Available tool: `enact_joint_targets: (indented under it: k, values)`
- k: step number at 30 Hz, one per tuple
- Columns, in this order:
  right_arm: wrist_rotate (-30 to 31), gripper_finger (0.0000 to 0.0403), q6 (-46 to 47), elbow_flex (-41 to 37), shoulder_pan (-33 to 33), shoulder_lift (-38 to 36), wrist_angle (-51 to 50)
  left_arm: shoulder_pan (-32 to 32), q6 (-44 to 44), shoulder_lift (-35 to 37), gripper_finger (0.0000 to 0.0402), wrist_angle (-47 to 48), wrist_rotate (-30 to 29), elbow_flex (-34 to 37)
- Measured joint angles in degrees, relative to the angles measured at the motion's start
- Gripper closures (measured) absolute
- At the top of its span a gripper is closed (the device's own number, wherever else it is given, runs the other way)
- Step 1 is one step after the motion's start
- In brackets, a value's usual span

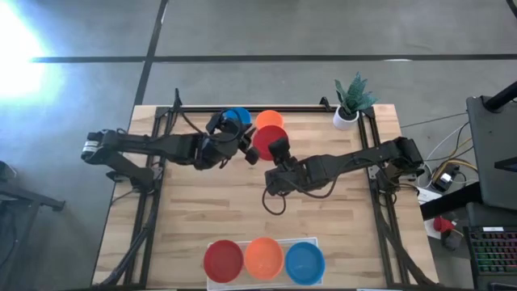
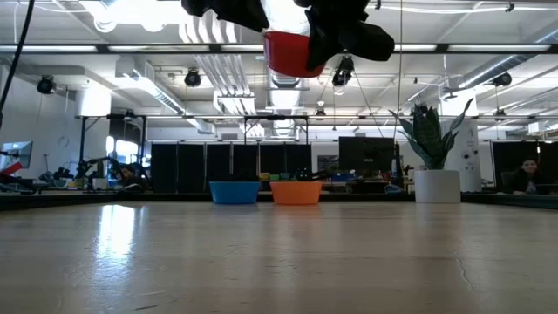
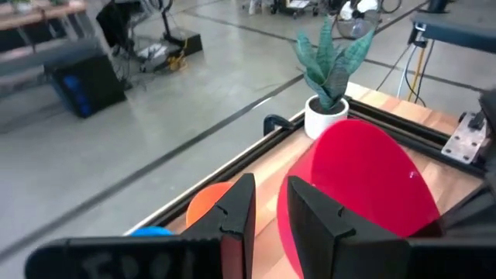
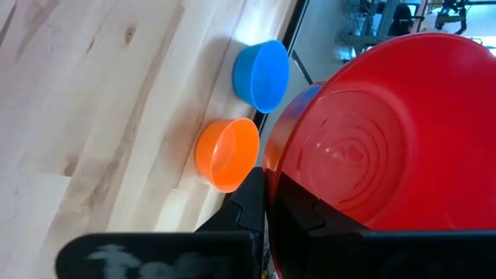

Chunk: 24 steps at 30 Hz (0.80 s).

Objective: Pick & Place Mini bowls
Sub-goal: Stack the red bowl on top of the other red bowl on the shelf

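Red bowl point(image 1: 264, 141): held aloft above the table's far middle, tilted only slightly; in the low view it point(image 2: 289, 52) hangs high over the tabletop, clear of the wood.
Right gripper point(image 1: 273, 147): reaching in from 3 o'clock, fingers clamped on the red bowl's rim; its own wrist view shows the bowl point(image 4: 372, 147) filling about the right half of the frame with the rim pinched between the dark fingers point(image 4: 260, 198).
Left gripper point(image 1: 242, 145): extended from 9 o'clock to just beside the red bowl, fingers parted and grasping nothing; in the left wrist view the bowl point(image 3: 364, 182) lies close past the fingers point(image 3: 236, 213).
Blue bowl point(image 1: 236, 118): resting on the table at the far edge, around 12 o'clock, partly under the left arm.
Orange bowl point(image 1: 270, 121): sitting on the table just beside the blue one, toward 1 o'clock.
Near row: a red bowl point(image 1: 223, 259), an orange bowl point(image 1: 262, 258) and a blue bowl point(image 1: 304, 262) side by side at 6 o'clock, set on a white tray point(image 1: 315, 241).
Potted plant point(image 1: 350, 100): upright in a white pot at the table's far right corner, about 2 o'clock.
Table point(image 1: 210, 202): pale wooden planks framed by black rails.
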<state>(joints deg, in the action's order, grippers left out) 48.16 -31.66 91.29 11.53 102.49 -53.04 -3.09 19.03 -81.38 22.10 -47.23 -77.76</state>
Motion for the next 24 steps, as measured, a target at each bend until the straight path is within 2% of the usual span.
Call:
enact_joint_targets:
  k: [6, 9, 12, 14, 24]
  values:
    - [-0.13, 0.0394, 0.0, 0.0, -0.02, -0.02, 0.0, 0.13, 6.56, 0.0, 0.033, 10.4, 1.18, -4.59]
    - [-0.19, 0.0394, -0.02, 0.0, -0.02, -0.04, 0.07, 0.26, 6.9, 0.02, 0.033, 12.01, 7.2, -6.26]
    - [-0.19, 0.0394, 0.11, 0.0, -0.02, -0.08, 0.41, 0.41, 6.59, 0.02, 0.033, 12.33, 15.73, -6.96]
    - [-0.18, 0.0394, 0.13, 0.0, -0.02, -0.08, 0.84, 0.45, 6.58, 0.02, 0.033, 12.36, 18.88, -6.99]
    - [-0.22, 0.0394, 0.18, 0.0, -0.02, -0.08, 1.57, 0.78, 6.21, 0.0, 0.033, 12.46, 17.74, -6.61]
